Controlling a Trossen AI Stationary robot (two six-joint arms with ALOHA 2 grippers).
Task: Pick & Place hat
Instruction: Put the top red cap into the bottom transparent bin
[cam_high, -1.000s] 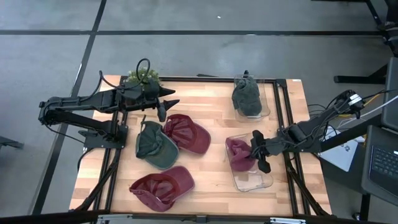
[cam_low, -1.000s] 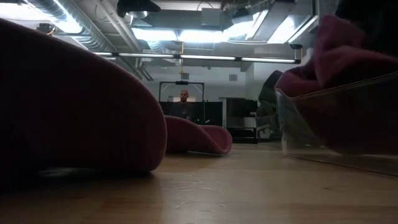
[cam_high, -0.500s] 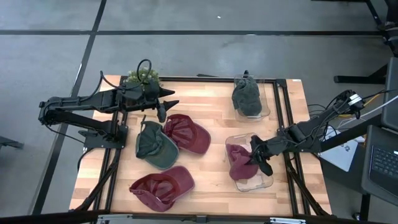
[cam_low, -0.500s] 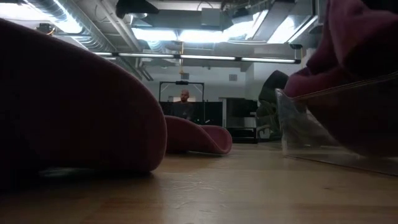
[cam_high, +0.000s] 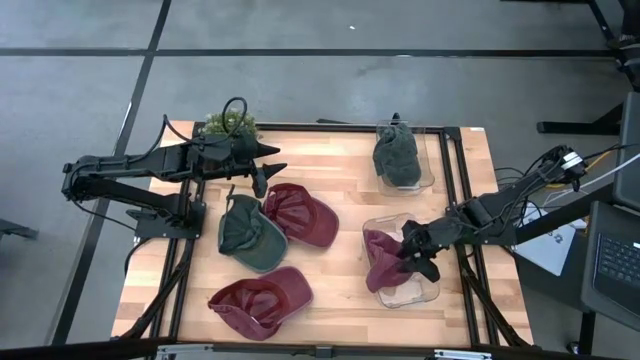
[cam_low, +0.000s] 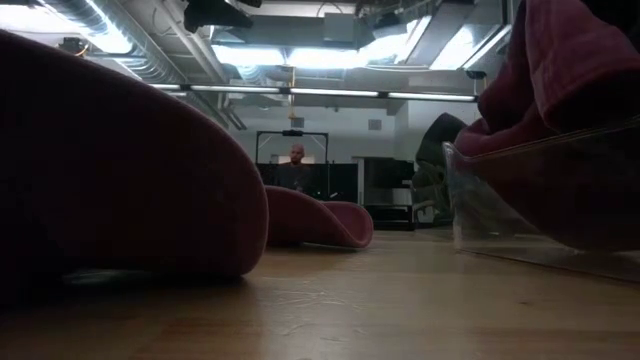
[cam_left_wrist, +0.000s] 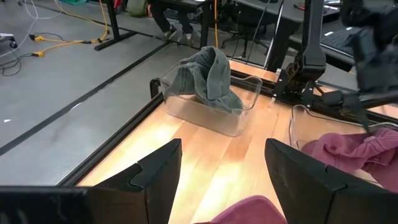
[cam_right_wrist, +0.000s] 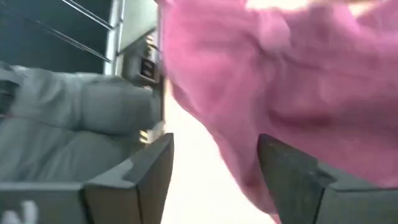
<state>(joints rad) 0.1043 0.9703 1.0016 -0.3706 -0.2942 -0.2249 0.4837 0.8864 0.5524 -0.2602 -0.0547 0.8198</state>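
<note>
Hovering over the clear bin (cam_high: 418, 291), right gripper (cam_high: 418, 251) stands parted against a maroon hat (cam_high: 383, 262); no writing readable.

Maroon hat (cam_right_wrist: 292, 93) blurred in right wrist view; low view crops it.

Floor (cam_high: 300, 40): grey, smooth, crossed by dark seam lines behind and to the left of the wooden worktop (cam_high: 340, 160).
Ceiling (cam_low: 300, 40): open, with exposed ducts and pipes; long strip lights (cam_low: 300, 92) glow across it.
Far end of room: a dark framed stand (cam_low: 292, 160), with a person (cam_low: 296, 170) seated in front of it.
Furniture: desks on dark legs (cam_left_wrist: 112, 18); office chairs behind them.
Cables (cam_left_wrist: 62, 40): yellow, loose on the floor.
</note>
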